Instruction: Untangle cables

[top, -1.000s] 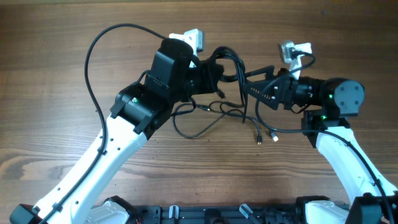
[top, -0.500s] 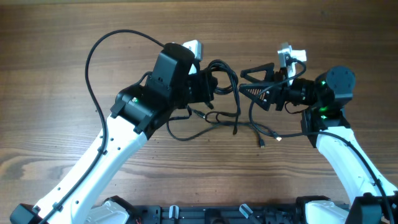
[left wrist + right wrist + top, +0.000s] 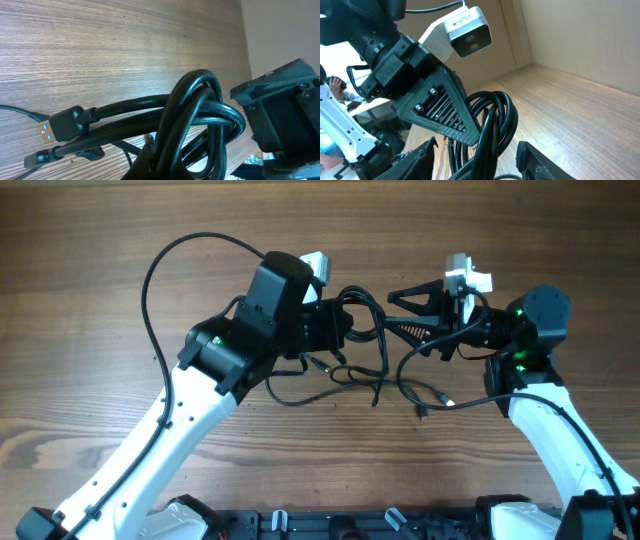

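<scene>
Overhead, the wood-grain table [image 3: 80, 240] spreads under both my arms, which come up from its near edge. A thick black arm cable [image 3: 150, 275] arcs over the wood beside my left arm, well apart from the thin cords. The left wrist camera [image 3: 312, 262] and right wrist camera [image 3: 468, 278], both white, sit just above the grippers. My dark left wrist housing [image 3: 280, 290] blocks the view from above of where my left fingers meet the bunch.

The cables [image 3: 365, 310] are thin black cords. Several are gathered into a tight loop between my two grippers, while loose strands sag below it and trail across the table toward me. Two small plug ends [image 3: 424, 412] lie on the wood below my right gripper. In the left wrist view the cords look glossy and cross over one another, and a USB plug [image 3: 62, 126] with a blue insert ends one strand.

My left arm reaches in from the lower left, its left gripper [image 3: 338, 328] pointing right and clenched on the cables at the loop's left side. My right arm comes from the lower right, bent at the elbow, its right gripper [image 3: 392, 312] pointing left at the loop. Its fingers [image 3: 422, 157] are spread apart. In the right wrist view cords pass between them, and I cannot tell whether either one touches.
</scene>
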`<action>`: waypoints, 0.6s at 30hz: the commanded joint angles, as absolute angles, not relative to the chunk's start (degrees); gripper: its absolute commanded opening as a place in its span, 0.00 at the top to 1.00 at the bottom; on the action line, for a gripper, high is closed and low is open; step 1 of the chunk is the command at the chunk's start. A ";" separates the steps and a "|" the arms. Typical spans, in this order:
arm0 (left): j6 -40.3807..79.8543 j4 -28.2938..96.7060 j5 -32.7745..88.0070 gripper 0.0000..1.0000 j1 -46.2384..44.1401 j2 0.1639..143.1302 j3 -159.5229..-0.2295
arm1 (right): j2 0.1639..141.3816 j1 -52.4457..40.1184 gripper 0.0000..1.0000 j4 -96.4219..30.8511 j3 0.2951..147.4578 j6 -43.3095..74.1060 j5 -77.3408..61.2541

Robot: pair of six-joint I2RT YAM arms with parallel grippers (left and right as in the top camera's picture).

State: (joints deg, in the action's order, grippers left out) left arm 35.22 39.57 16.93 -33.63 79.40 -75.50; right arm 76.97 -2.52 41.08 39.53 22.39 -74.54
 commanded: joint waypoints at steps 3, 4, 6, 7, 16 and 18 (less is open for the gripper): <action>36.91 37.67 19.07 0.96 -34.13 79.50 -75.77 | 76.73 -2.42 0.49 40.75 40.05 20.80 -74.35; 36.97 37.65 19.07 0.96 -34.30 79.53 -75.77 | 76.73 -2.42 0.51 40.77 40.05 20.80 -74.35; 38.79 37.67 19.05 0.96 -34.30 79.53 -75.77 | 76.73 -2.42 0.57 40.80 40.05 20.97 -74.35; 39.48 37.63 18.90 0.96 -34.28 79.53 -75.77 | 76.73 -2.42 0.61 40.80 40.05 20.97 -74.35; 42.98 37.04 18.85 0.96 -34.35 79.53 -75.77 | 76.73 -2.42 0.63 40.62 40.05 20.99 -74.35; 42.98 37.04 18.85 0.96 -34.63 79.53 -75.77 | 76.73 -2.42 0.69 40.64 40.05 21.02 -74.35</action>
